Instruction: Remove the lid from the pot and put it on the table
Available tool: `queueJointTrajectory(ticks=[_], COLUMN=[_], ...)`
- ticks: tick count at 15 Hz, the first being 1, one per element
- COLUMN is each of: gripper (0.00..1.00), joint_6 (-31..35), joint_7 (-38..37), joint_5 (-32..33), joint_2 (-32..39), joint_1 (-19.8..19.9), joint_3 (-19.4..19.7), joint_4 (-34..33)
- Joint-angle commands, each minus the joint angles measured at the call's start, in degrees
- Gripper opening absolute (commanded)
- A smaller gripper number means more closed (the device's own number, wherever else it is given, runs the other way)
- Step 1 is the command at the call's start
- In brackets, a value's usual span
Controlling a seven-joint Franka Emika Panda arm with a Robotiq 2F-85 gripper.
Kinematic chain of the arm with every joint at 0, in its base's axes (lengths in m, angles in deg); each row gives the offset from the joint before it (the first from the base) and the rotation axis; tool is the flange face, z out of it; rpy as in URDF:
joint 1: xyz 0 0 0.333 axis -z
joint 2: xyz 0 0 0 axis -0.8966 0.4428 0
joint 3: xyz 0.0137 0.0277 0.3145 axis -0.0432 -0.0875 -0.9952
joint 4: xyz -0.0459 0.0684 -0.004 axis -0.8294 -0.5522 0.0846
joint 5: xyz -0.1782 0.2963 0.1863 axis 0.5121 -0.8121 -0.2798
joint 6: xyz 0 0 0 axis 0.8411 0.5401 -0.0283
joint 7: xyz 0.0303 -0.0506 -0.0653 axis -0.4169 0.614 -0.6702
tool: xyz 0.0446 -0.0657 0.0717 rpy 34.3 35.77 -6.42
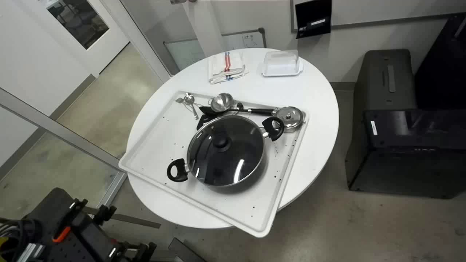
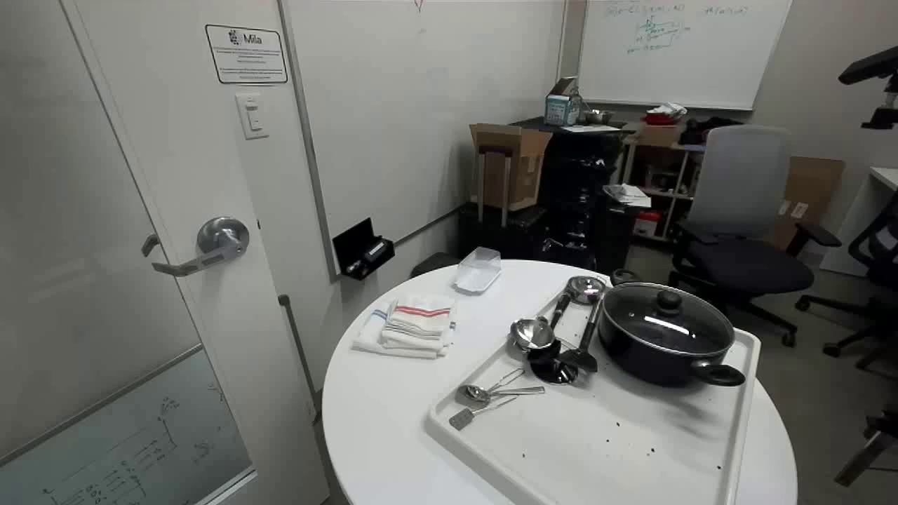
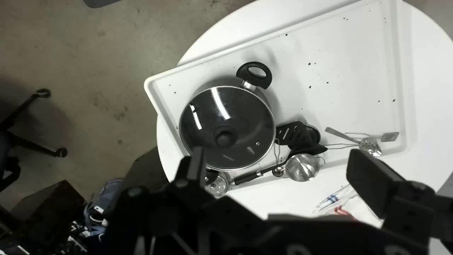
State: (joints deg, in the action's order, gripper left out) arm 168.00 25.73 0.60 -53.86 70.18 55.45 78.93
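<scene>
The pot (image 1: 178,171) is wide and black with two side handles. It stands on the white tray, and its black wall shows in an exterior view (image 2: 631,358). The glass lid (image 1: 227,163) lies flat on the pot, with its dark knob in the middle. The lid also shows in an exterior view (image 2: 656,326) and in the wrist view (image 3: 230,109). The round white table (image 1: 316,112) carries the tray. My gripper (image 3: 276,156) is open and empty, high above the table, its left finger overlapping the lid's edge in view. It is not visible in either exterior view.
The tray (image 1: 156,142) overhangs the table's front edge. Metal and black utensils (image 1: 222,102) and a small lidded metal pan (image 1: 290,118) lie close beside the pot. A folded towel (image 1: 227,67) and a clear-covered dish (image 1: 281,65) stand at the table's back.
</scene>
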Motion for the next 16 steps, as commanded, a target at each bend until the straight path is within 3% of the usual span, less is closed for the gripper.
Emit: queueJointTrajectory(ticks=[1, 10, 16], gripper=[1.00, 1.00, 1.00], joint_6=[-0.2, 0.0, 1.2], joint_7=[-0.2, -0.2, 0.8], joint_5=[0.2, 0.2, 0.3], joint_2=[0.1, 0.5, 8.3], joint_1=[-0.3, -0.2, 0.2], joint_3=[0.2, 0.3, 1.6], joint_4=[-0.2, -0.3, -2.4])
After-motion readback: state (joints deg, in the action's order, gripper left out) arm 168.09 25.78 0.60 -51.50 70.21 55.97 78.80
